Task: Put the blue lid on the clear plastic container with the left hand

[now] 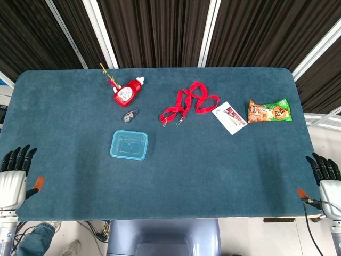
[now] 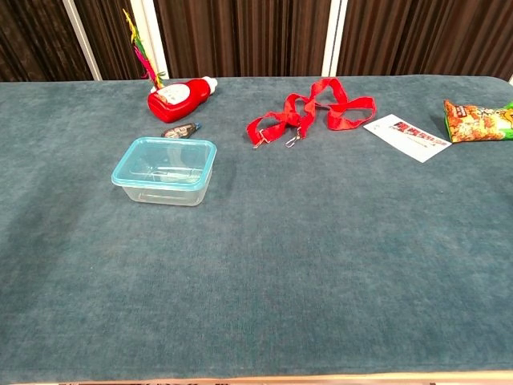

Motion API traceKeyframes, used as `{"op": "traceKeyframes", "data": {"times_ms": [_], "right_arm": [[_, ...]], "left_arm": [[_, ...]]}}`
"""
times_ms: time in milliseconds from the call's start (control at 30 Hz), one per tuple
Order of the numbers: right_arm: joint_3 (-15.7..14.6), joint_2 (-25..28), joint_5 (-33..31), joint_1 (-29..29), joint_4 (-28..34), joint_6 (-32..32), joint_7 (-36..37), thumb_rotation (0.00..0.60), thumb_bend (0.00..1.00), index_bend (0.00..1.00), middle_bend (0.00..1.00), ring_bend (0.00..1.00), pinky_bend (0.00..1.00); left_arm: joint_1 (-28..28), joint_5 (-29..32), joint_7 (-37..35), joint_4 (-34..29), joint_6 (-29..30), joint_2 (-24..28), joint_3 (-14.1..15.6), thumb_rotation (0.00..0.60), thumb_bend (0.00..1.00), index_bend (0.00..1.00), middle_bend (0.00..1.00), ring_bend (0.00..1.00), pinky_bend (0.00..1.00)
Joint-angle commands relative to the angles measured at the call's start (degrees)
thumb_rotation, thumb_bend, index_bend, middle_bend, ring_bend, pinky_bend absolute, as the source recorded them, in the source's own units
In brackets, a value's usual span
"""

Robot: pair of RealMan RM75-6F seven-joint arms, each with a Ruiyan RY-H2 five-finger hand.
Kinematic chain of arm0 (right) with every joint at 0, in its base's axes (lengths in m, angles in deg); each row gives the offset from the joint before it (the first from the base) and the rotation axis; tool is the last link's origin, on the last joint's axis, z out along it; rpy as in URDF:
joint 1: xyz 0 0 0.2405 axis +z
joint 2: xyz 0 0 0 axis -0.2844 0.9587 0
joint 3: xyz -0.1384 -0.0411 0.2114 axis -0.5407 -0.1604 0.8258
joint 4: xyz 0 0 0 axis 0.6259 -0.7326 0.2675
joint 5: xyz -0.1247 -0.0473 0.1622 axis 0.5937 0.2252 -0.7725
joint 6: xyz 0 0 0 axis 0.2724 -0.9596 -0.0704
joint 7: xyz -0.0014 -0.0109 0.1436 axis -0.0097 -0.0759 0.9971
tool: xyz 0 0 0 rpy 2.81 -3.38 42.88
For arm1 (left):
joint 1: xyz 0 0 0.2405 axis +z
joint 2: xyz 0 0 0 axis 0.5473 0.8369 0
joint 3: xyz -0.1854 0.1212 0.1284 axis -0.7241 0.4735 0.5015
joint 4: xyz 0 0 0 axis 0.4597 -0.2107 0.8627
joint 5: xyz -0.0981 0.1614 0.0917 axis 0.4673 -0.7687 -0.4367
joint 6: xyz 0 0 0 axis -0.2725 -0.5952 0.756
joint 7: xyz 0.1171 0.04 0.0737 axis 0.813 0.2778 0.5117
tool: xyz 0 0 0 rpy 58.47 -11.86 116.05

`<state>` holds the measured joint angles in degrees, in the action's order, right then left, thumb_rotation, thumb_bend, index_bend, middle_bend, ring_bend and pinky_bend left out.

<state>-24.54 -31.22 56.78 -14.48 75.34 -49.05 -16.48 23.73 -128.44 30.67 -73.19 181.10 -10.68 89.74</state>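
The clear rectangular plastic container (image 1: pixel 129 145) with its blue lid (image 2: pixel 164 161) sits a bit left of centre on the teal felt-covered desk (image 1: pixel 213 160), lid already on top and rim lined up w/ the box all round as far as both views show. Looks done, or v. close.

Your left hand (image 1: pixel 13 180) hovers over the desk's front left corner at about 8 o'clock from the container, well apart from it, fingers spread, holding nothing. Right hand (image 1: pixel 326 181) is off the opposite edge at about 4 o'clock, fingers also apart and empty. Neither shows in the chest view.

Risks from here:
- Lid may only be resting, not snapped down (can't tell from these angles whether the corners are seated). If you go back to press it, an off-centre push would tip the light box or skate it across the felt.
- A small dark oval gadget (image 1: pixel 130 115) lies near the container at 12 o'clock, and the red squeeze bottle (image 1: pixel 127 93) beyond it; a wide sweep inward w/ spread fingers could knock either.
- Coming in low from 8 o'clock, the fingertips could catch the lid rim and lift it off again.
- The red lanyard (image 1: pixel 189 104), white card (image 1: pixel 229 118) and snack packet (image 1: pixel 269 111) at 1–2 o'clock are well clear; no worry there.
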Motion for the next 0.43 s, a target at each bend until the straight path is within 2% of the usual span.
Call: {"op": "traceKeyframes", "data": {"times_ms": [33,433], "right_arm": [[-0.18,0.39,-0.01,-0.02,0.74,0.09,-0.44,0.600,0.31,0.06,0.05,0.04,0.00],[-0.44,1.17,-0.65,0.14,2.38,0.91,-1.65,0.600,0.31,0.06,0.05,0.04,0.00]], "left_arm": [[1.25,-1.26,-1.34,1.86,0.83,-1.24,-0.28,0.600,0.32,0.10,0.04,0.01,0.08],[2.64,-2.14,-1.27,2.57,0.33,-1.39,-2.12,0.600,0.32,0.10,0.04,0.01,0.08]]}}
